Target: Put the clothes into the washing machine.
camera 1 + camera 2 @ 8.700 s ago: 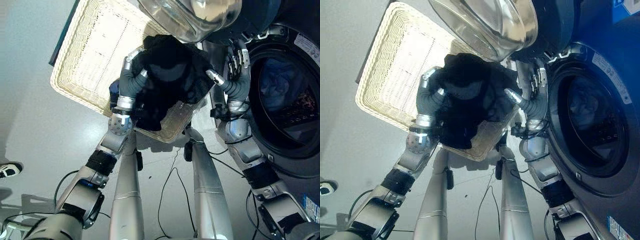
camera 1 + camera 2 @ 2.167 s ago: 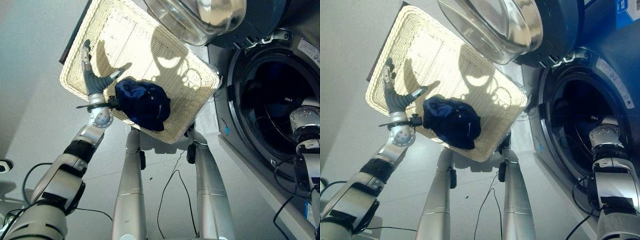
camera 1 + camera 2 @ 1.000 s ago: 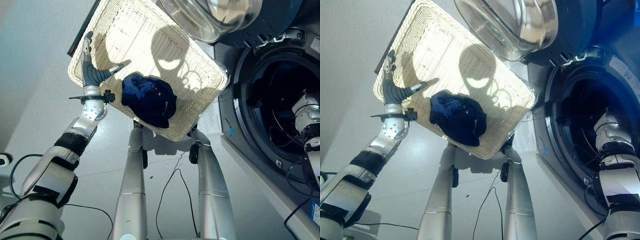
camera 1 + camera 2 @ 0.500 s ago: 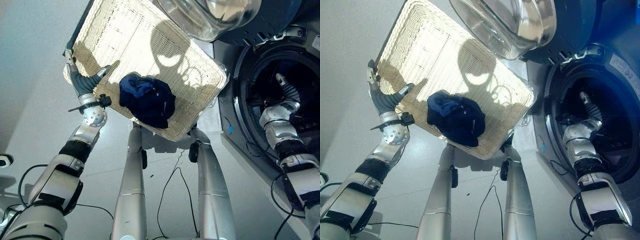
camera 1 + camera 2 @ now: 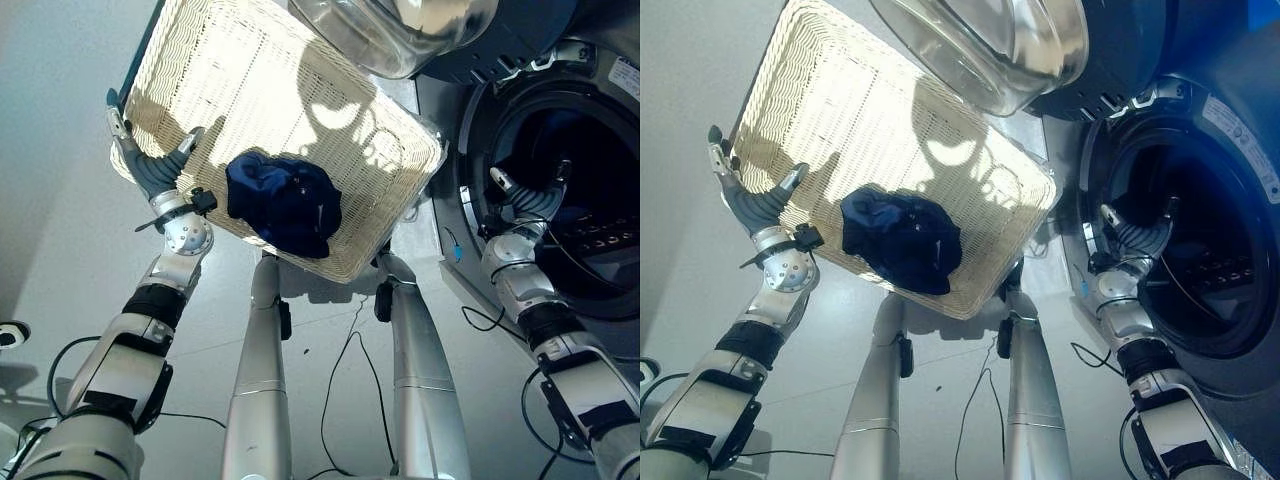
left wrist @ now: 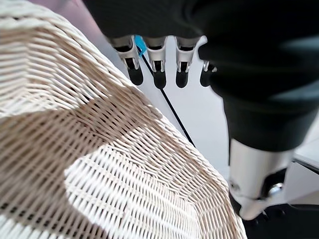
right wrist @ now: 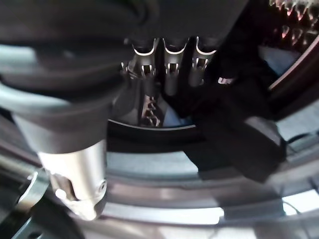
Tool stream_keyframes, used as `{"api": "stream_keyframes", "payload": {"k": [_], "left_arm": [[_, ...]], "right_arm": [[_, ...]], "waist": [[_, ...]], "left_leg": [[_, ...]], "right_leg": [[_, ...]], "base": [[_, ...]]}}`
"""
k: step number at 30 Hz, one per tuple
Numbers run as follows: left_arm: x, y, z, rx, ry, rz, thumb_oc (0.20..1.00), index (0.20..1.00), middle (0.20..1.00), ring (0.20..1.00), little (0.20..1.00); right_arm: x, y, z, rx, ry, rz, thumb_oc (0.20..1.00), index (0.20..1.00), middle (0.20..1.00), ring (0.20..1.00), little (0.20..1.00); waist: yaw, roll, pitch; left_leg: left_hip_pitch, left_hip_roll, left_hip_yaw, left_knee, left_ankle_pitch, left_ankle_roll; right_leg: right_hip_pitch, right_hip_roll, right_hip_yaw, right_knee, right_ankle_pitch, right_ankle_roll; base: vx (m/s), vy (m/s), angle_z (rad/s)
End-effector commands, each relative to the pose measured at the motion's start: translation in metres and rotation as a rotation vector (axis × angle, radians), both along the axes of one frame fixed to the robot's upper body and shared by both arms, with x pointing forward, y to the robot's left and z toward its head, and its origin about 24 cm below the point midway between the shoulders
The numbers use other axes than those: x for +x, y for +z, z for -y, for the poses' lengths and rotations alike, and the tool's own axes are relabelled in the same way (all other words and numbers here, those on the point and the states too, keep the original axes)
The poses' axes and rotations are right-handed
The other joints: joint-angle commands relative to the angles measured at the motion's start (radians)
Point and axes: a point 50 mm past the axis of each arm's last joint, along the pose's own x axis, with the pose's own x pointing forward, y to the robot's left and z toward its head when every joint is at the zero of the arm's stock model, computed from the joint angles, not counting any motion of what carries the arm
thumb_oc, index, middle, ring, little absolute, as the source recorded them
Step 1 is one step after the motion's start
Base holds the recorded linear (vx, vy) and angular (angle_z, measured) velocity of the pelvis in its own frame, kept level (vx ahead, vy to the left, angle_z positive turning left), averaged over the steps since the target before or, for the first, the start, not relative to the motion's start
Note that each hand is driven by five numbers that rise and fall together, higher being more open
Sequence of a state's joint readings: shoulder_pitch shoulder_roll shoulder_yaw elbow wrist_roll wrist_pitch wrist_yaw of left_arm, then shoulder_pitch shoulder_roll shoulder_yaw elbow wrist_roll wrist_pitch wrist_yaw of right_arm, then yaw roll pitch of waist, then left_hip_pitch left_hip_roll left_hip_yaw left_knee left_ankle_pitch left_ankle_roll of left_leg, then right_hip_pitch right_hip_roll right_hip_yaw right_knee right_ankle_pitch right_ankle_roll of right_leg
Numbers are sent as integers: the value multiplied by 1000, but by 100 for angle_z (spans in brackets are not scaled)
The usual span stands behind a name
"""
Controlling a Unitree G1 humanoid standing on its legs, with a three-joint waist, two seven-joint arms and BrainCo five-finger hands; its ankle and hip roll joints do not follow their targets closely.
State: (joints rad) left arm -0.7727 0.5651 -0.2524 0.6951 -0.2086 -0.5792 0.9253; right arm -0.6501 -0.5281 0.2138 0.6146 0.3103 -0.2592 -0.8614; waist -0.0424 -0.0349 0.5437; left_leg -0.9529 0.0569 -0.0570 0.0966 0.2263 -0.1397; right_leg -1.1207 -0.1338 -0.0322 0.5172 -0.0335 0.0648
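Item one, the washing machine [image 5: 590,190]: its round opening stood clear with the door [image 5: 400,30] swung up, and my right robot hand [image 5: 522,197] hung at its rim, fingers relaxed, holding nothing. Item two, the wicker basket [image 5: 250,80]: my left robot hand [image 5: 150,165] hovered spread and empty at its near edge. Item three, the dark blue clothes [image 5: 283,203], bunched in the basket's near corner: I judged one full gather, trailing ends included, the best lift.
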Motion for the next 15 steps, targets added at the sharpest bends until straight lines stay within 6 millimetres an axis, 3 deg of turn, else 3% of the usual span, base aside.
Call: {"api": "stream_keyframes", "payload": {"k": [1, 7, 15], "left_arm": [[-5, 7, 2, -40, 30, 94, 1000, 1000, 1000, 1000, 1000], [-10, -1, -5, -63, 113, 88, 1000, 1000, 1000, 1000, 1000], [-16, -7, -9, -72, 161, 100, 1000, 1000, 1000, 1000, 1000]], "right_arm": [[-13, 12, -14, -192, 87, 105, 1000, 1000, 1000, 1000, 1000], [-28, 31, -57, -404, 264, 250, 1000, 1000, 1000, 1000, 1000], [-42, 46, -84, -582, 339, 371, 1000, 1000, 1000, 1000, 1000]], "waist": [[-27, 28, -24], [-37, 24, -24], [-32, 32, -24]], "left_leg": [[-25, -56, 58, 140, -121, 38], [-27, -53, 58, 143, -114, 37], [-28, -52, 56, 146, -110, 36]], "right_leg": [[100, 69, -42, -278, 190, 60], [97, 74, -33, -270, 184, 60], [98, 70, -30, -259, 173, 60]], "base": [[0, 0, 0], [1, 6, -1], [0, 0, 0]]}}
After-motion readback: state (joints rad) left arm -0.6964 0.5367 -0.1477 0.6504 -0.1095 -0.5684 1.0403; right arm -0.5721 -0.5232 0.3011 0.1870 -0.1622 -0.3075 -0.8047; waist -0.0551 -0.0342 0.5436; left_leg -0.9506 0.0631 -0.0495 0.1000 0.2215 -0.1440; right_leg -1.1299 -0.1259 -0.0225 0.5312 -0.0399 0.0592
